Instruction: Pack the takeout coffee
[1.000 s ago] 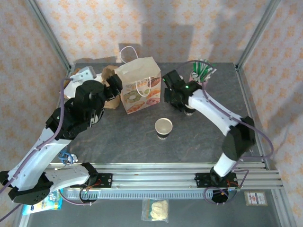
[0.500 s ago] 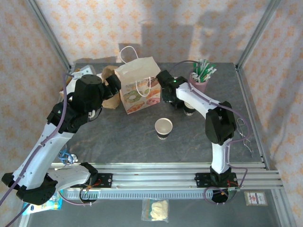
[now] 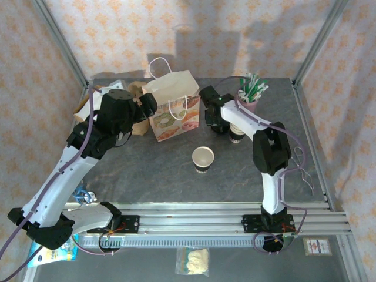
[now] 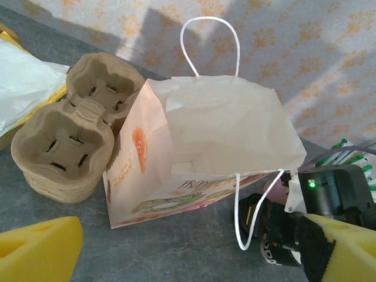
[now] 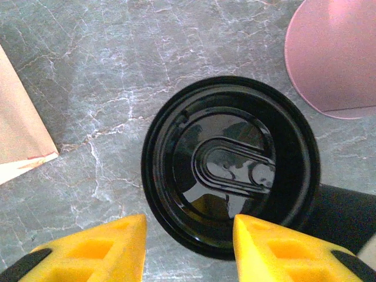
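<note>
Just beneath the right jaws, part open and empty, we find black cup lids on the table (image 5: 88, 70), off-centre between them; the left jaws, wide and empty, sit farther off.

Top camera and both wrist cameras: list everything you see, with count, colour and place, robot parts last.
paper bag: one, tan with printed food pictures and white handles, standing open, back middle.
cup carriers: several stacked, brown pulp, left of the bag.
cup lids: one stack, black, right of the bag.
lidless cup: one, white with a dark band, table centre.
pink holder: one, with green-and-white sticks, back right.
pale packet: one, below the rail.
blue packet: one, bottom left.
table: one, grey marbled.
left gripper: yellow pads, open, facing the bag.
right gripper: yellow pads, open, above the lids.
</note>
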Action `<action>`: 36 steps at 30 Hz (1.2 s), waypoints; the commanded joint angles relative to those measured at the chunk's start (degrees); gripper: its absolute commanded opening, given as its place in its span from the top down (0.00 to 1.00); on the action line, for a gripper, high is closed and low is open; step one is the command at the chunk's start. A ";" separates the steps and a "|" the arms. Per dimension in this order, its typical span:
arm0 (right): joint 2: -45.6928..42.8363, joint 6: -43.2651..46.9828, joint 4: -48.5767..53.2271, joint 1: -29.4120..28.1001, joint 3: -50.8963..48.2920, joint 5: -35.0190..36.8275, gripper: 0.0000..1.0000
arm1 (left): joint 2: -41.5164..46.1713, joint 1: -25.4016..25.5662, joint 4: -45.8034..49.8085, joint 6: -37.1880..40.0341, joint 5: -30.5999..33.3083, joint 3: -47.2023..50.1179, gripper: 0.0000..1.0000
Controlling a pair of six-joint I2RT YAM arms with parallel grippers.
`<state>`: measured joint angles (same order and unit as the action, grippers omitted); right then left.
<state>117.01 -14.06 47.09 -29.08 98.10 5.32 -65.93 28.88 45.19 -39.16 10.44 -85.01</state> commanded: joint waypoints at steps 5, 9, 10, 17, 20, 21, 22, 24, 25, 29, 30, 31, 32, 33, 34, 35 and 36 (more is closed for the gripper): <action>2.07 1.02 -0.19 -0.21 3.23 -0.76 0.56 | 0.29 -0.92 -1.40 0.84 -0.92 0.46 0.05; 3.29 1.43 0.19 -0.19 4.09 0.05 0.57 | 0.63 -1.03 -1.48 0.84 -1.04 0.90 0.05; 3.55 1.63 0.19 -0.19 4.33 0.21 0.58 | 0.67 -1.11 -1.51 0.77 -1.11 0.97 0.05; 5.49 2.25 0.87 -0.19 6.00 0.57 0.66 | 0.89 -1.33 -1.52 0.81 -1.29 1.59 0.05; 5.72 2.28 0.89 -0.23 6.34 0.77 0.69 | 0.89 -1.47 -1.68 0.83 -1.55 1.70 0.05; 5.76 2.28 0.98 -0.19 6.39 0.91 0.70 | 0.90 -1.50 -1.68 0.79 -1.55 1.69 0.05; 5.64 2.26 0.99 -0.20 6.40 1.06 0.72 | 0.89 -1.55 -1.68 0.84 -1.48 1.70 0.05; 5.60 2.24 0.96 -0.19 6.40 1.14 0.74 | 0.89 -1.55 -1.77 0.83 -1.67 1.70 0.05; 5.49 2.21 0.92 -0.21 6.40 1.18 0.75 | 0.89 -1.55 -1.77 0.84 -1.72 1.76 0.05; 5.23 2.13 1.16 -0.19 6.27 1.42 0.82 | 0.97 -1.55 -1.68 0.81 -1.92 1.78 0.05; 5.17 2.20 1.16 -0.20 6.09 1.49 0.83 | 0.98 -1.55 -1.68 0.76 -1.92 1.78 0.05; 5.07 2.12 1.16 -0.25 6.05 1.58 0.84 | 1.00 -1.55 -1.68 0.84 -1.98 1.78 0.05; 4.85 2.16 1.16 -0.21 6.01 1.70 0.84 | 0.99 -1.55 -1.58 0.76 -1.99 1.78 0.05; 4.65 2.14 1.22 -0.19 5.88 1.93 0.84 | 1.05 -1.55 -1.55 0.75 -2.01 1.85 0.05; 4.55 2.10 1.24 -0.19 5.87 2.21 0.84 | 1.07 -1.55 -1.55 0.74 -2.13 1.93 0.05; 4.39 2.06 1.33 -0.19 5.88 2.39 0.85 | 1.16 -1.59 -1.60 0.75 -2.13 2.03 0.05; 4.16 2.04 1.36 -0.19 5.87 2.54 0.85 | 1.24 -1.55 -1.67 0.66 -2.17 2.16 0.05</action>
<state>122.41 -11.92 47.11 -29.08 102.56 5.17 -65.73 27.70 44.31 -39.11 9.10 -83.40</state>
